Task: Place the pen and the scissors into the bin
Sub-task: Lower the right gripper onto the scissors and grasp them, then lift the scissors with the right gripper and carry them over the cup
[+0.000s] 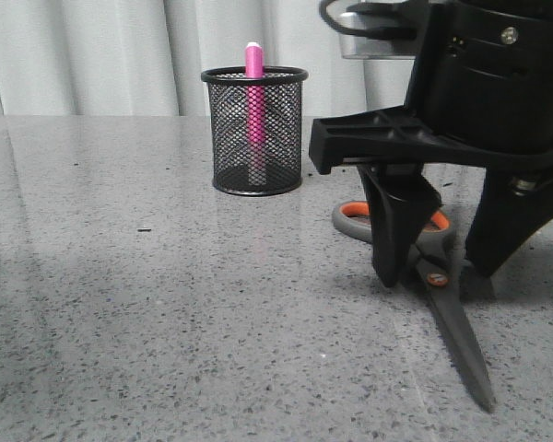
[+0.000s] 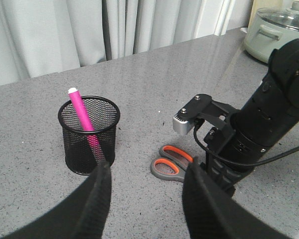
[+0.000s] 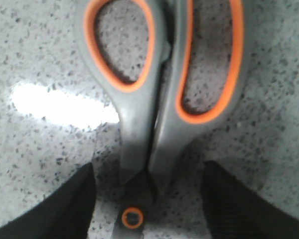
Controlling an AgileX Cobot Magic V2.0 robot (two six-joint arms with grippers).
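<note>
**Q:** so where's everything at, going left to right in the front view?

**Me:** Upper middle: the bin (image 1: pixel 254 129) on the worktop (image 1: pixel 120 304) with the pen (image 1: pixel 254 101) already standing in it. So half done. Over on the right my right claw (image 1: pixel 442 262) is down over the scissors (image 1: pixel 438 276), spread wide, one finger each side near the orange pivot, nothing gripped yet. Left claw (image 2: pixel 144 191) hangs open, empty.

**Q:** next?

**Me:** I'd guess pinch around the pivot, lift, then swing left and drop them blades-down into the bin.
</note>
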